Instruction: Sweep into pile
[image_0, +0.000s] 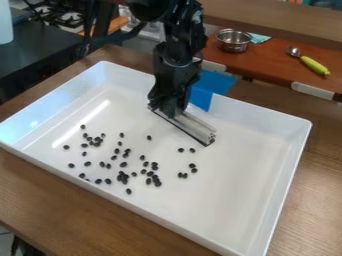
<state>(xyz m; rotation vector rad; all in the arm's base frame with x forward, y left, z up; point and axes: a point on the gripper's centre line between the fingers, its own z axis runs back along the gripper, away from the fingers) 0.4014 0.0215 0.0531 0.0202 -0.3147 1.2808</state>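
My black gripper (171, 111) hangs over the back middle part of the white tray (227, 210), holding the sweeping bar (187, 126), a pale metallic strip with a dark lower edge. The bar slants from upper left to lower right, behind the beans; whether it touches the tray floor I cannot tell. Black beans (123, 164) lie scattered over the left and middle of the tray floor, several of them bunched near the front. A few others, such as a bean (192, 165), lie apart to the right, in front of the bar's right end.
High white walls surround the tray, which rests on a brown wooden table (87, 205). Blue tape (210, 87) is at the back wall. Behind are a metal bowl (233, 41) and a spoon with a yellow-green handle (314, 65) on an orange-brown surface.
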